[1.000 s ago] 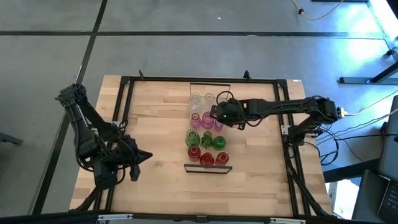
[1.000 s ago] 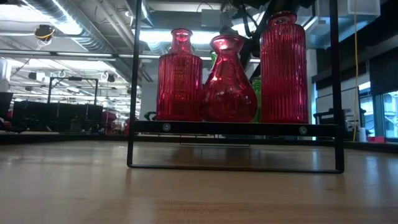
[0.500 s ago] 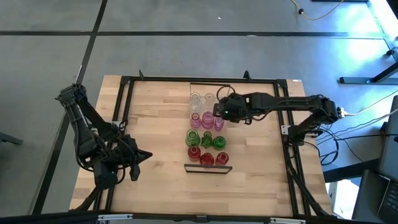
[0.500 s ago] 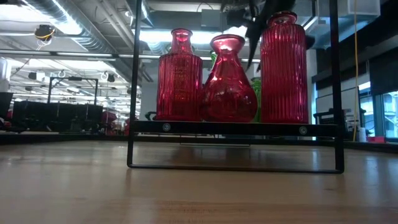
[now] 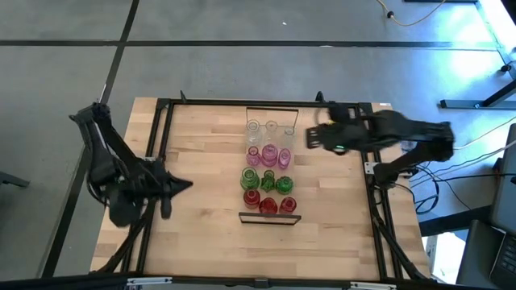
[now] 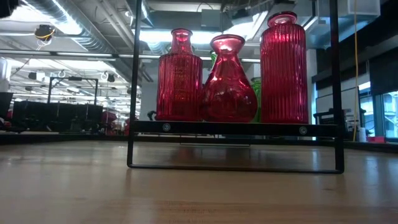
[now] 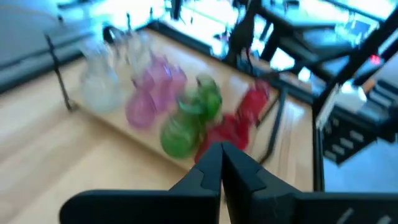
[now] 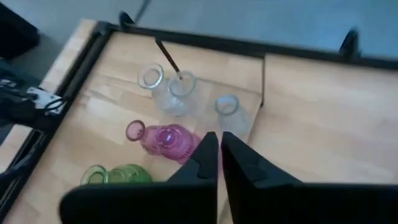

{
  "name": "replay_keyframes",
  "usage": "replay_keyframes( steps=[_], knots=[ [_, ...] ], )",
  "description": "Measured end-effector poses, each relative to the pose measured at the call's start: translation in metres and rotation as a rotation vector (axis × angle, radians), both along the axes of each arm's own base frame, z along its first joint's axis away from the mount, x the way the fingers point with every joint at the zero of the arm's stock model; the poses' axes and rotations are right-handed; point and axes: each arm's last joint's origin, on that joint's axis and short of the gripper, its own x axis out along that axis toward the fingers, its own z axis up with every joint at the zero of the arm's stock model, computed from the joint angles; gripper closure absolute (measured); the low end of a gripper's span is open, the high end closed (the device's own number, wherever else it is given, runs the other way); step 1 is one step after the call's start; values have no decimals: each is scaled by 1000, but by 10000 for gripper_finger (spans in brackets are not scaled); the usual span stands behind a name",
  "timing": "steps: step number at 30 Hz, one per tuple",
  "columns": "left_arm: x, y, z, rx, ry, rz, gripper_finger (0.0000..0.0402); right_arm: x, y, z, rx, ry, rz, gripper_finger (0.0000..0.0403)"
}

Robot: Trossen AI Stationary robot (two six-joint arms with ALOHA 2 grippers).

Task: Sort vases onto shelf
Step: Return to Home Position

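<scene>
The vases stand upright on their bases on the shelf (image 5: 272,114), in rows by colour: clear (image 5: 271,128) at the far end, then pink (image 5: 268,154), green (image 5: 268,180) and red (image 5: 268,206) at the near end. The low view shows three red vases (image 6: 229,79) on the shelf's black end frame (image 6: 236,128). My right gripper (image 5: 311,138) hangs shut, raised above the table just right of the clear vases (image 8: 183,87). Left of the shelf, my left gripper (image 5: 185,185) is shut and points at the vases (image 7: 180,124).
A black metal frame (image 5: 165,121) runs along the table's edges. Bare wood lies between the shelf and each arm and in front of the shelf's near end (image 5: 270,242).
My right gripper has drawn back from the pink and clear vases, rising and going toward the table's right edge while turning about. The vases stand as before. My left arm has risen a little, and its gripper has gone slightly toward the far edge.
</scene>
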Motion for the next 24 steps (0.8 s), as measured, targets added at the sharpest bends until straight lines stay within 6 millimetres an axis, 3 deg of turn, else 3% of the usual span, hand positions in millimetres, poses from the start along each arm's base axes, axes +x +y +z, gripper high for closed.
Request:
replay_keyframes(
  steps=[7, 12, 16, 20, 24],
  knots=[
    [-15, 48, 24, 60, -113, 126, 401, -57, 15, 25, -178, -45, 165, 401],
    [-13, 72, 34, 50, -159, 252, 401, -94, 13, 28, -251, -117, 247, 402],
    [-1, 75, 41, 64, -159, 233, 401, -124, 9, 20, -299, -211, 288, 403],
    [17, 77, 47, 107, -164, 227, 401, -150, 4, -1, -324, -360, 339, 403],
    [35, 88, 48, 126, -145, 215, 402, -162, 2, -25, -390, -561, 402, 403]
  ],
)
